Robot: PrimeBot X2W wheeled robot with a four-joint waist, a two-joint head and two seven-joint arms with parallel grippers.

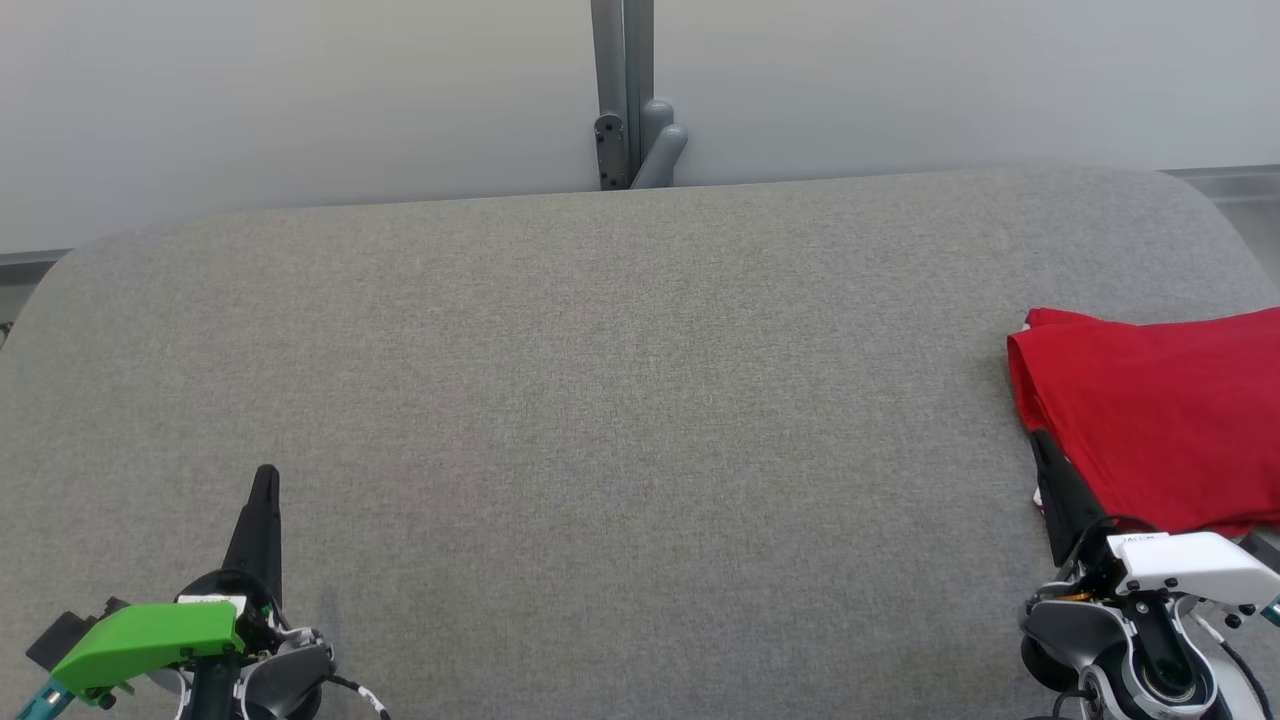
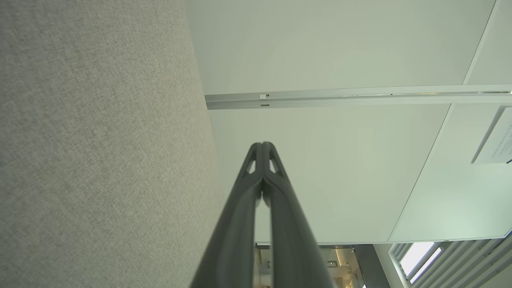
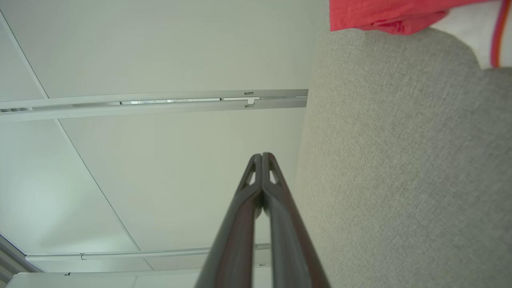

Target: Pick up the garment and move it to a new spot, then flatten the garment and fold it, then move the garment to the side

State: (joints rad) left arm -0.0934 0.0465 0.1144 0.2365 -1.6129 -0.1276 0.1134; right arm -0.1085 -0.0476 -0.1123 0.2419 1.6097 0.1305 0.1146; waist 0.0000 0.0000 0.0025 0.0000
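The garment [image 1: 1160,415] is red and lies folded at the right edge of the grey padded table [image 1: 600,400], partly cut off by the head view's border. A strip of the garment [image 3: 380,16] also shows at the top of the right wrist view. My right gripper [image 1: 1040,440] is shut, its tip beside the garment's near-left edge, holding nothing. At the lower left my left gripper [image 1: 266,475] is shut and empty over bare table. Both wrist views show the fingertips pressed together: left gripper [image 2: 263,145], right gripper [image 3: 263,155].
A grey post with a bracket [image 1: 630,120] stands behind the table's far edge against a pale wall. A white cloth with a coloured stripe [image 3: 480,36] lies by the garment in the right wrist view. The table's rounded corners fall away at the far left and far right.
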